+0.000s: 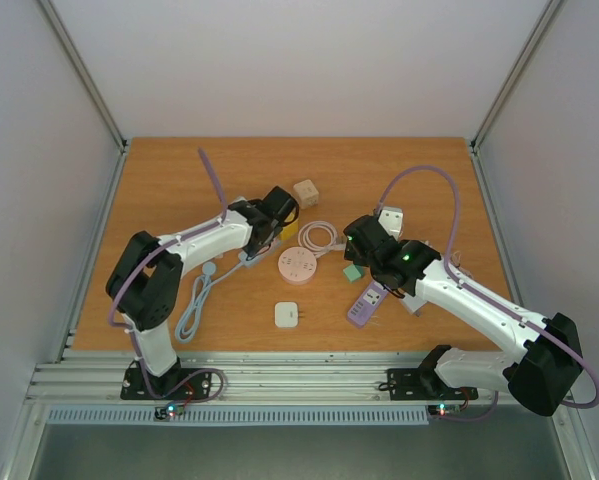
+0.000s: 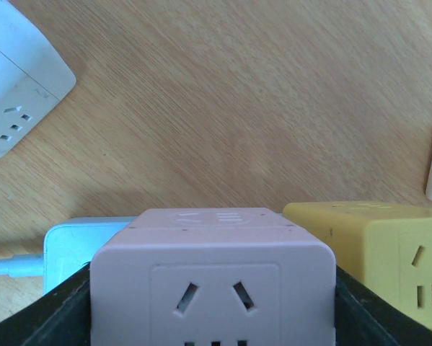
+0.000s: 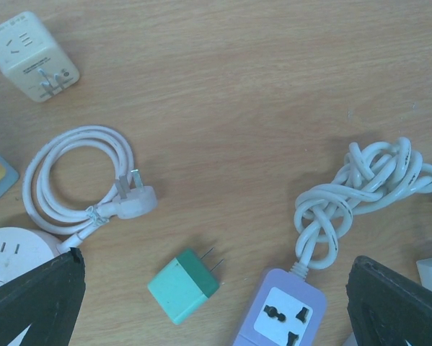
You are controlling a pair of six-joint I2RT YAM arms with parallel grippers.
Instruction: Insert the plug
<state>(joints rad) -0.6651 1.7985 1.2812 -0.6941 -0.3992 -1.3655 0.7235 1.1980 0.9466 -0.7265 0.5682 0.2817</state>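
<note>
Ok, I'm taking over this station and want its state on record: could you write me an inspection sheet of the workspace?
Surface: wooden table; damage: nothing seen.
Job's things: pink cube socket in left gripper, going into pale blue power strip.
Clutter: yellow cube socket, cream cube adapter, round pink socket, white adapter.
Grippers: left gripper closed on pink cube socket; right gripper open above the green plug.
Cables: white lead coiled; purple power strip's cord knotted; pale blue cable lying loose.
Surroundings: white enclosure walls; people: nothing seen.
</note>
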